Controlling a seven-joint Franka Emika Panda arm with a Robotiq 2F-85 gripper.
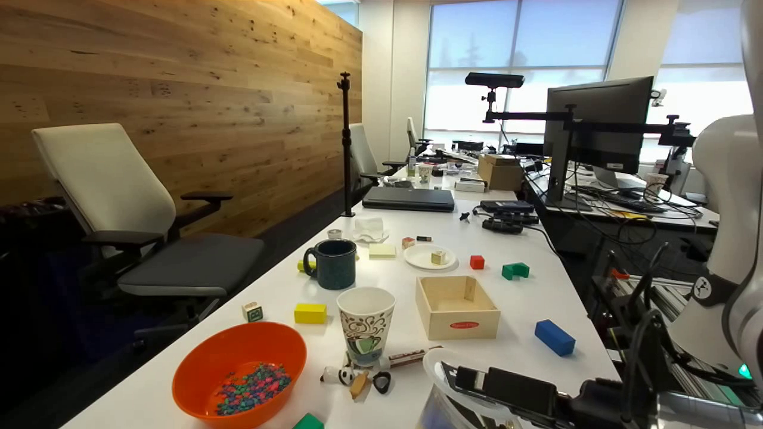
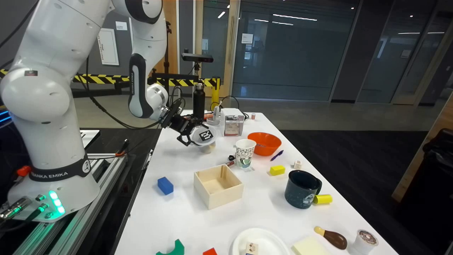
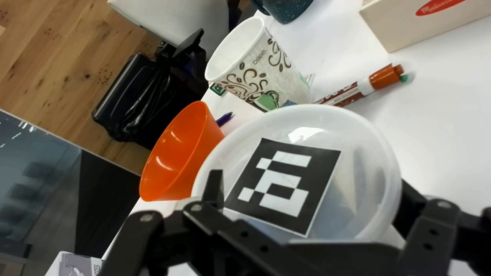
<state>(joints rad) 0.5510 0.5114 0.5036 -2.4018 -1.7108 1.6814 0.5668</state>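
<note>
Jaws wide at tub point(image 2: 208, 148), lid point(image 3: 339, 174) twd wrist view, axis prob. tilted

Wood-plank wall point(image 1: 238, 101), bright windows point(image 1: 474, 47)

In an exterior view, the tub point(image 1: 440, 409) is before the box point(image 1: 442, 326), right of the cup point(image 1: 365, 326) and the bowl point(image 1: 250, 341).

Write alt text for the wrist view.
An open gripper straddles a round lid with a black-and-white tag. Beyond it on a white table are a paper cup, orange bowl and brown marker; the top edge cuts off a mug and wooden box.
</note>
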